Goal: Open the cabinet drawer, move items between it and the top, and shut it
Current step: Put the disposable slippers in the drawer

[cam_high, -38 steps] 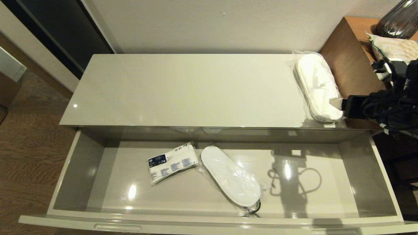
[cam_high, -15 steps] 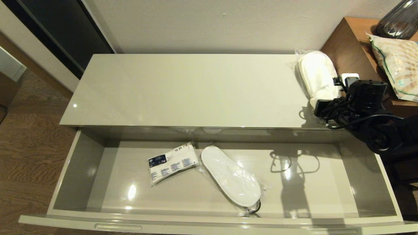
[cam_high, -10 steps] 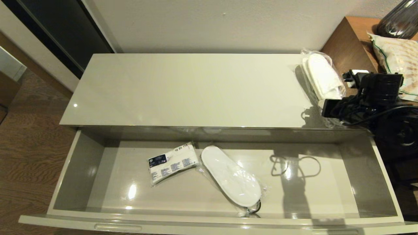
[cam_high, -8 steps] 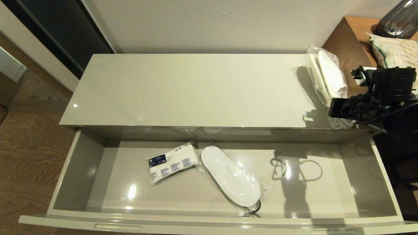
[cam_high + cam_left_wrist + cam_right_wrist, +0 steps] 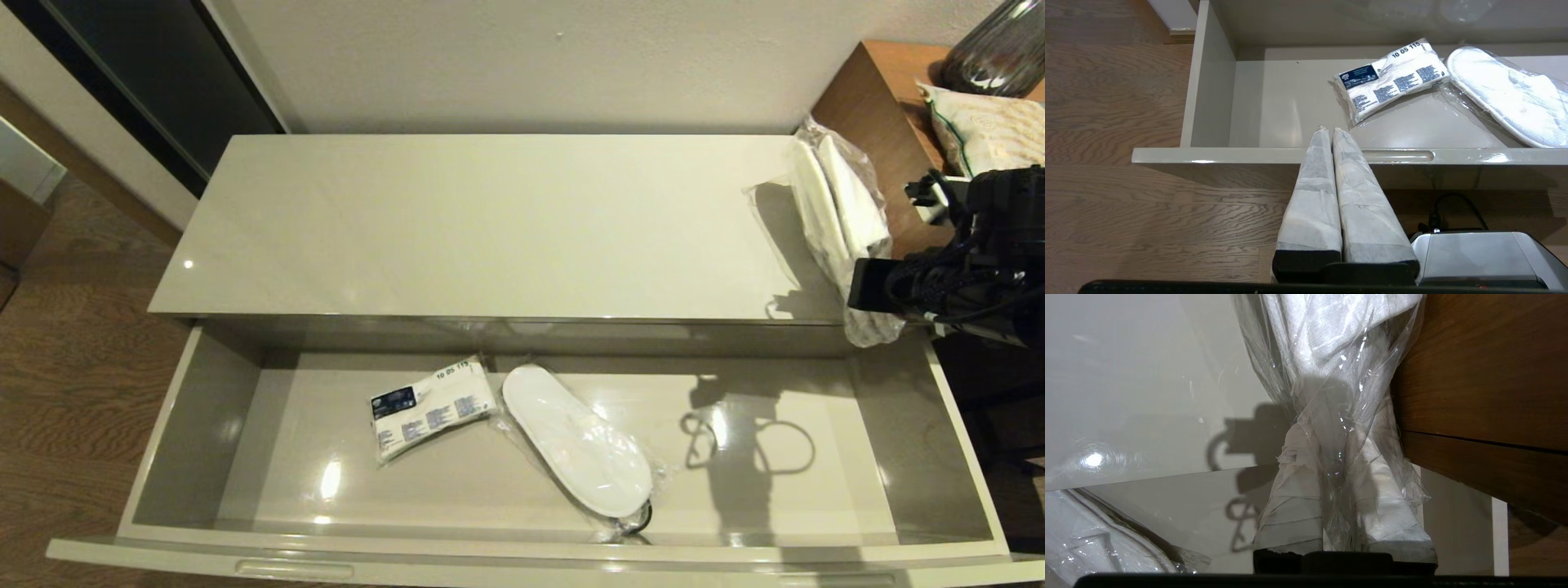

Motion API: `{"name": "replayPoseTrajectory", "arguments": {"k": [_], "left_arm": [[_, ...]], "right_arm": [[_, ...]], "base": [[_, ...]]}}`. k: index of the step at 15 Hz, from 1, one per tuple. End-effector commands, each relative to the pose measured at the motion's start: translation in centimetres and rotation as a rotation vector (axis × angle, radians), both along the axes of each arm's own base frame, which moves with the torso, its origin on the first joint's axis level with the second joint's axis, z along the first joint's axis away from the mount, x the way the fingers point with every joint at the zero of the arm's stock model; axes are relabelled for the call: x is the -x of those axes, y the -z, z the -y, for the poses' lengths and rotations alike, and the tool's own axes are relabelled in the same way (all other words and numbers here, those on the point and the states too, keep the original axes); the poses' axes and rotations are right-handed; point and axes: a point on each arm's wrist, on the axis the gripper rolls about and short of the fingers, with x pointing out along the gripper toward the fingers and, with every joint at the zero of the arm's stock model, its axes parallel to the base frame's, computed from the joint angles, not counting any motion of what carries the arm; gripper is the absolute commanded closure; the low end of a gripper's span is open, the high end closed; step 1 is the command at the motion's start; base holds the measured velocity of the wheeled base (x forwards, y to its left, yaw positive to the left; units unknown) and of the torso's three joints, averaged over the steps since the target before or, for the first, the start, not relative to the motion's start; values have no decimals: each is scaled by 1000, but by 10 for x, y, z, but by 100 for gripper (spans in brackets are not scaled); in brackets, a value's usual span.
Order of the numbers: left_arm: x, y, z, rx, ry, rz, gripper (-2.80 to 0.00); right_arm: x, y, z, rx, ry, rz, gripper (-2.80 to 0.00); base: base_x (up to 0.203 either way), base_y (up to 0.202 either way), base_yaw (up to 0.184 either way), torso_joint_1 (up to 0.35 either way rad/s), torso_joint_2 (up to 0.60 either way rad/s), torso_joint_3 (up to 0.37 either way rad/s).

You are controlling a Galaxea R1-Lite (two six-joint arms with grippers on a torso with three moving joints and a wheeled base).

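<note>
The cabinet drawer [image 5: 157, 457] is pulled wide open below the glossy top [image 5: 490, 220]. Inside it lie a white packet with a dark blue label [image 5: 429, 406] and a plastic-wrapped white slipper [image 5: 580, 449]. At the top's right end, a second wrapped pair of slippers [image 5: 841, 204] stands tilted on its edge. My right gripper [image 5: 857, 284] is shut on its near end, over the front right corner. In the right wrist view the fingers [image 5: 1294, 498] pinch the clear wrap [image 5: 1327, 343]. My left gripper [image 5: 1329, 130] is shut and empty, just before the drawer's front rim [image 5: 1208, 155].
A brown wooden desk [image 5: 878, 98] adjoins the cabinet on the right. On it are a green-trimmed snack bag [image 5: 992, 122] and a dark vase [image 5: 1000, 45]. A finger recess [image 5: 1398, 155] lies in the drawer's front rim. Wooden floor [image 5: 73, 367] is at the left.
The slippers on the top lay flat before; my right gripper has closed on their near end, tipped them onto their edge and drawn them right and toward the front.
</note>
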Motion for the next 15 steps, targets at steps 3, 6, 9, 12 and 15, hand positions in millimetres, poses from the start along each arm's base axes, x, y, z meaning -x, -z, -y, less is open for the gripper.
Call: {"name": "replayPoseTrajectory", "arguments": {"k": [3, 6, 9, 12, 15], "left_arm": [[0, 0, 0, -1, 0, -2, 0], [0, 0, 0, -1, 0, -2, 0], [0, 0, 0, -1, 0, -2, 0], [0, 0, 0, -1, 0, -2, 0], [0, 0, 0, -1, 0, -2, 0]], "right_arm": [[51, -38, -3, -10, -59, 42, 0], [102, -37, -9, 11, -195, -80, 0], [141, 1, -10, 147, -325, -203, 0], [177, 14, -10, 209, -431, -196, 0], [207, 18, -10, 180, -518, -204, 0]], "base": [[0, 0, 0, 0, 0, 0], [0, 0, 0, 0, 0, 0], [0, 0, 0, 0, 0, 0], [0, 0, 0, 0, 0, 0], [0, 0, 0, 0, 0, 0]]}}
